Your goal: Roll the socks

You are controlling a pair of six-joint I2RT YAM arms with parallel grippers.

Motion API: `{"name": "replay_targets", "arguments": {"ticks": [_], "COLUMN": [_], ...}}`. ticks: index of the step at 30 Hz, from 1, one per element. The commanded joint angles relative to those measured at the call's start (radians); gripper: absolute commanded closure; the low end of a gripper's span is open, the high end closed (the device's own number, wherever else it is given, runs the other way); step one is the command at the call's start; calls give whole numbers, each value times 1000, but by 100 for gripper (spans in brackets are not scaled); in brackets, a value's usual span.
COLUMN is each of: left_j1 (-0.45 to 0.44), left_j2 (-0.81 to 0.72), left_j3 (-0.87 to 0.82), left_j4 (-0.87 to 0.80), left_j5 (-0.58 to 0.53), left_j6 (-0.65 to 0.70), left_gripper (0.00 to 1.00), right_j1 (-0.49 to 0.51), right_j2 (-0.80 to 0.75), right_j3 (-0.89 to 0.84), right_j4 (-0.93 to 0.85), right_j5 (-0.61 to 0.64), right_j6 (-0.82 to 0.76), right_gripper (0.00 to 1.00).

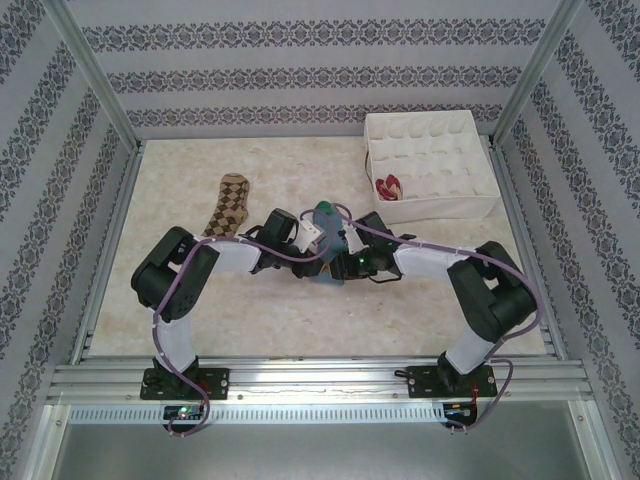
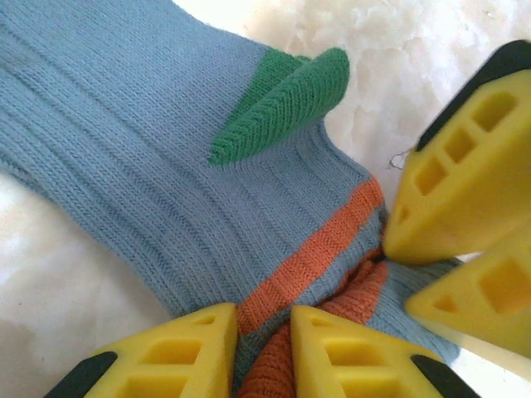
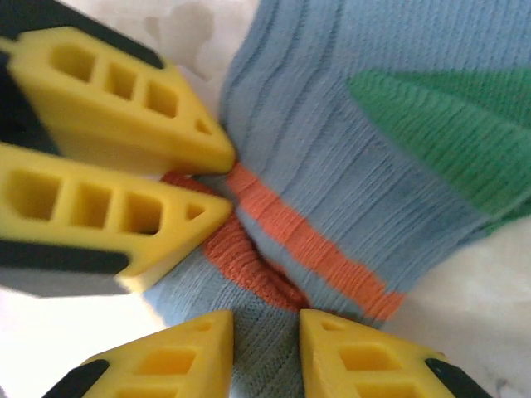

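Observation:
The orange-blue-teal striped sock [image 1: 325, 214] lies at the table's middle, between both arms. In the left wrist view the striped sock [image 2: 158, 157] shows its green heel [image 2: 286, 104], an orange stripe and a bunched orange cuff [image 2: 348, 290]. My left gripper [image 2: 264, 322] is shut on the cuff fabric. My right gripper [image 3: 265, 325] is shut on blue fabric of the same striped sock [image 3: 332, 133], right beside the left gripper's fingers [image 3: 124, 124]. The brown-tan argyle sock [image 1: 228, 205] lies flat to the left. The peach and dark red sock [image 1: 388, 186] sits in a box compartment.
A white divided organizer box [image 1: 470, 205] stands at the back right of the marble-patterned table [image 1: 300, 310]. Aluminium frame rails [image 1: 100, 250] run along the table's sides. Purple cables loop along both arms.

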State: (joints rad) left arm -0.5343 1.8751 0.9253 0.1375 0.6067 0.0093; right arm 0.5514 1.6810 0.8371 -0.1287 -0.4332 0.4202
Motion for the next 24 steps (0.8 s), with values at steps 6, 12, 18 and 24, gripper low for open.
{"name": "replay_targets", "arguments": {"ticks": [6,12,18,24], "left_j1": [13,14,6,-75], "left_j2": [-58,-169,-274,-311], "left_j3": [-63,-110,-224,-301], "left_j4": [8,48,178,221], "left_j5": [53,52,28,-124], "left_j6": [160,407,610,827], "left_gripper": [73,67,63,58], "right_j1": [-15,-15,-15,-15], "right_j2": [148,246,259,278], "right_j3": [81,105,114,141], "right_j4": [-185,-243,-285,-349], "right_j5": [59,44,67,84], "right_j6": [-2,-11,-31,-79], "right_gripper": [72,72,72,73]}}
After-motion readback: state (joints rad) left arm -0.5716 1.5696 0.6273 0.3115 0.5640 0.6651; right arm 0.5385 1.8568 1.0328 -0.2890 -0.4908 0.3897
